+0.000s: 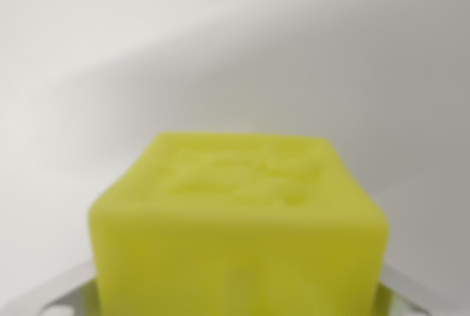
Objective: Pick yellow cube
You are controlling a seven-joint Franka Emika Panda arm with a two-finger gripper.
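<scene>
Yellow cube (239, 228) blurred, bottom cut off by frame edge; can't read raised marks on top. Pincer (235, 303) mostly hidden behind cube; can't judge my grip.

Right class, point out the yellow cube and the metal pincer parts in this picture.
yellow cube (239, 220), wrist view, on its front face.
pincer (235, 303), wrist view, midway between the metal fingertips at the cube's lower corners.

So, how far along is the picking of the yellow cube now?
Done: the approach; the yellow cube fills the lower wrist view, very close and blurred. In hand: the grasp; metallic parts show at both lower corners beside it, but contact is unclear. Left: confirming the grip and the lift off the white surface.
</scene>
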